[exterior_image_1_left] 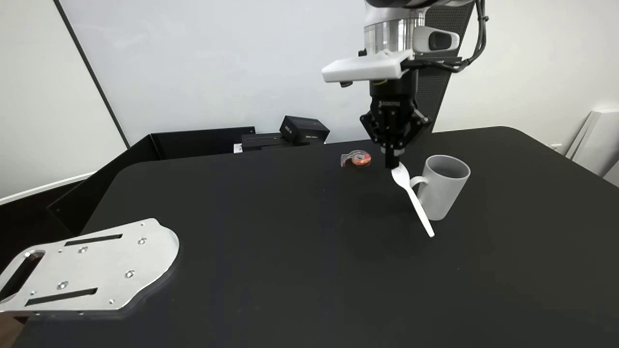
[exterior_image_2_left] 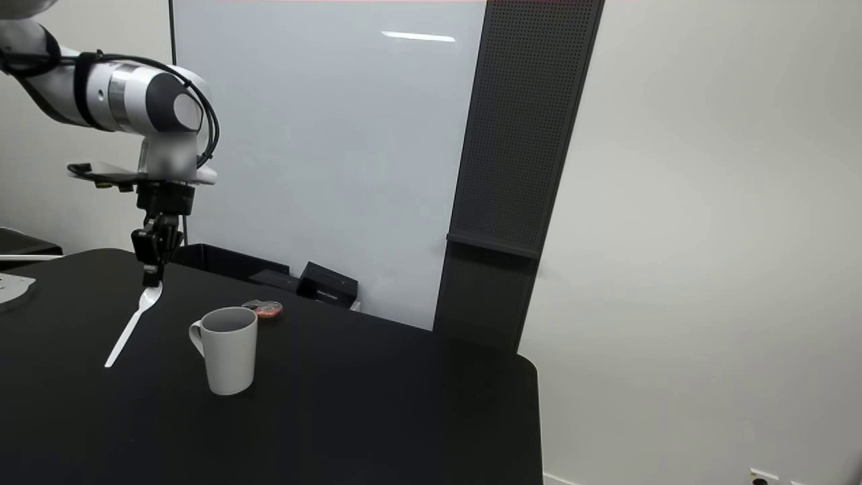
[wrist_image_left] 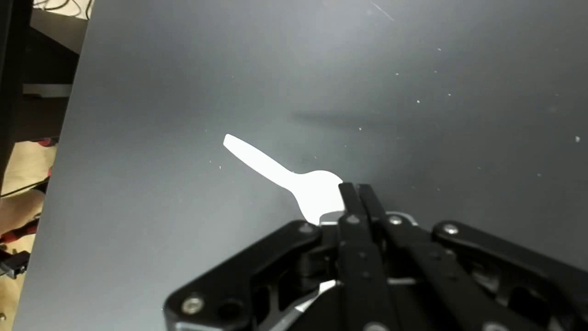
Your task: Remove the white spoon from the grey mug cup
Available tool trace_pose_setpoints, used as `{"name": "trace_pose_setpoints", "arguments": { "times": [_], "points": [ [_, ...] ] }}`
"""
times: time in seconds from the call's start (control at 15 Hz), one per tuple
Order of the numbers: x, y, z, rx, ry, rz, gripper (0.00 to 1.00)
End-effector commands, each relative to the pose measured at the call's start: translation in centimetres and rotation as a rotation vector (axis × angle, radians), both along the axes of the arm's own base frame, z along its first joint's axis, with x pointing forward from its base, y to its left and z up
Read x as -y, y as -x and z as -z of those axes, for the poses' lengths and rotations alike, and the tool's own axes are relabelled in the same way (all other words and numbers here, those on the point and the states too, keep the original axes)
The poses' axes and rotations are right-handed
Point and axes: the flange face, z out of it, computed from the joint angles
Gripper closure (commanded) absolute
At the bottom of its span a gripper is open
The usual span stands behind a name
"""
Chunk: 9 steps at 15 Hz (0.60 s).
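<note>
The white spoon (exterior_image_1_left: 412, 197) (exterior_image_2_left: 130, 327) is outside the grey mug cup (exterior_image_1_left: 442, 193) (exterior_image_2_left: 231, 357) in both exterior views. My gripper (exterior_image_1_left: 392, 165) (exterior_image_2_left: 153, 281) is shut on the tip of the spoon's bowl, and the handle slants down from it. In the wrist view the spoon (wrist_image_left: 317, 193) sticks out from the closed fingertips (wrist_image_left: 357, 186), which hide part of the bowl. A faint shadow lies on the table apart from the spoon. The mug stands upright with its handle toward the spoon's side; it is out of the wrist view.
A small red tape dispenser (exterior_image_1_left: 360, 158) (exterior_image_2_left: 266, 310) lies behind the mug. A silver metal plate (exterior_image_1_left: 111, 263) lies at the table's near left in an exterior view. Black boxes (exterior_image_1_left: 304, 129) (exterior_image_2_left: 328, 283) stand beyond the table's back edge. A wall panel rises behind.
</note>
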Motion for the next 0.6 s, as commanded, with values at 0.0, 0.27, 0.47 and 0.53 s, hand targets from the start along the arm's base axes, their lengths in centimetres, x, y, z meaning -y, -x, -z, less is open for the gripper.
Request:
{"name": "trace_pose_setpoints", "arguments": {
  "times": [0.0,0.27,0.47,0.53],
  "points": [
    [-0.1,1.5,3.2,-0.032,-0.024,0.019,0.99],
    [-0.2,2.6,7.6,-0.039,-0.019,0.009,0.99],
    [-0.1,3.3,10.1,-0.054,-0.009,0.004,0.99],
    [0.0,3.4,10.6,-0.058,-0.011,0.003,0.99]
  ]
}}
